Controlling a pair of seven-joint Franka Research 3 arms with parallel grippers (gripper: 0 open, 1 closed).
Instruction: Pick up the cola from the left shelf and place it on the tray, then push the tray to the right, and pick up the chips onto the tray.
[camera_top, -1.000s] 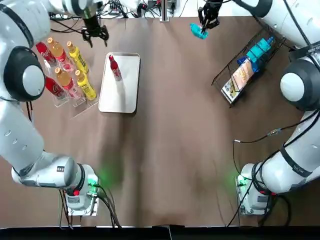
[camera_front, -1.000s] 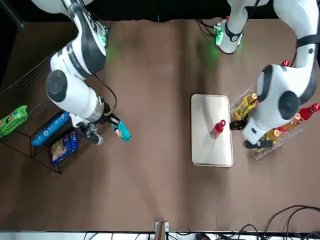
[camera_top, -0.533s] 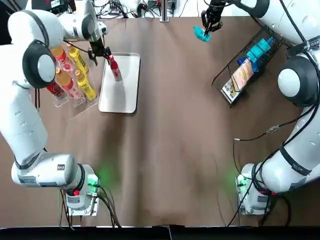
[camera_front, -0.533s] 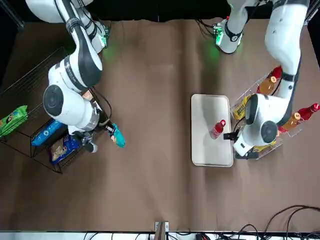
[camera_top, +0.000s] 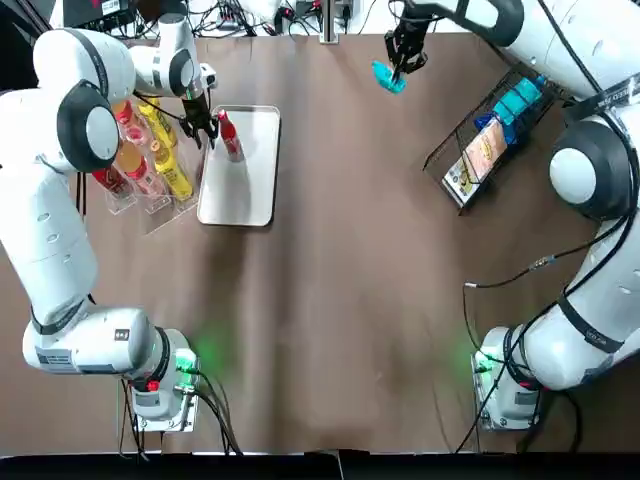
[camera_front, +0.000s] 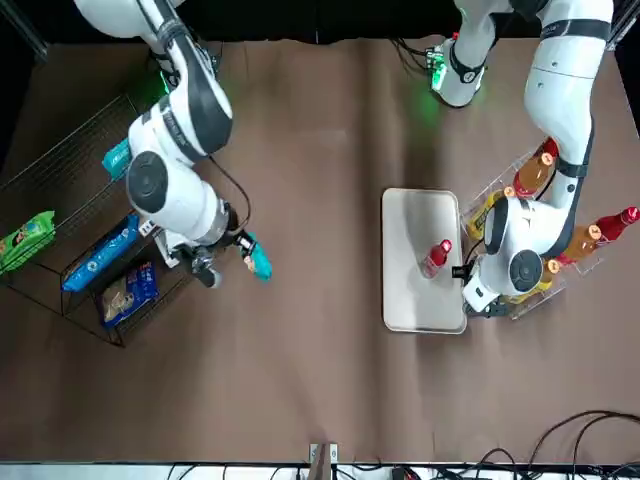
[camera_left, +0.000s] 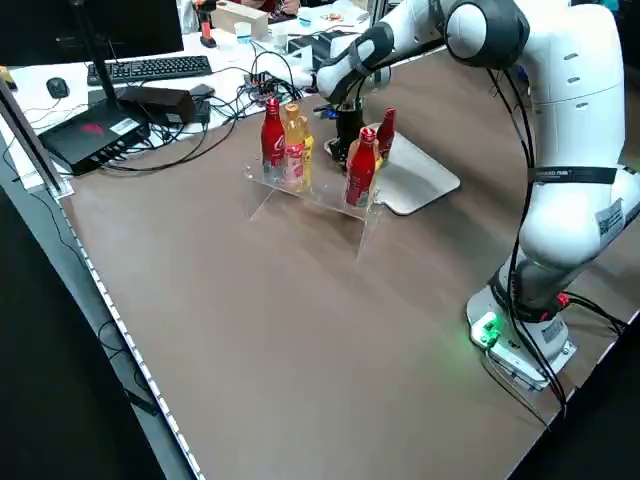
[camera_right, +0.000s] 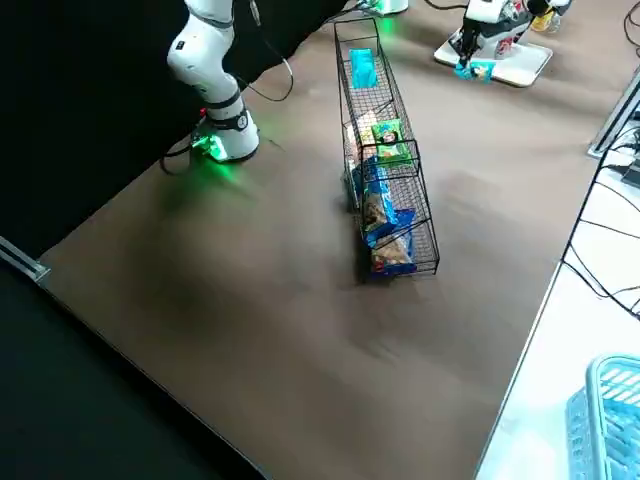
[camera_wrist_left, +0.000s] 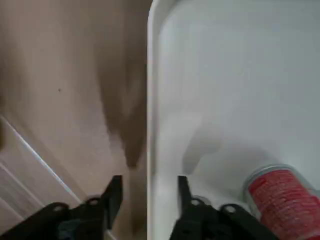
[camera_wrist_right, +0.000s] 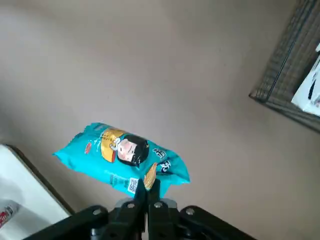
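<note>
In the left wrist view the left jaws stand moderately open and hold nothing: one finger (camera_wrist_left: 113, 192) is over the bare worktop (camera_top: 330, 280) outside the tray (camera_wrist_left: 150, 75), the other finger is just inside its rim, so the rim passes between them. The cola (camera_wrist_left: 280, 197) is just beside the inner finger, inside the tray. Only this view shows the straddling. The top view shows merely that the jaws are between the bottle rack (camera_top: 150, 205) and the cola, and the left side view shows that the bottle stands upright. In the right wrist view the right jaws are closed tightly on the edge of the chips (camera_wrist_right: 125, 157), and the blue bag spreads away from them above the worktop. The tray corner is well apart on one side of it, and the wire shelf (camera_wrist_right: 292, 75) is well apart on the other. The front view shows the bag hanging clear of the wire shelf. Compared with one second ago, the left jaws have come from beyond the far tray corner down to its rim. The chips have shifted a little toward the tray side. Tray and cola are unmoved.
</note>
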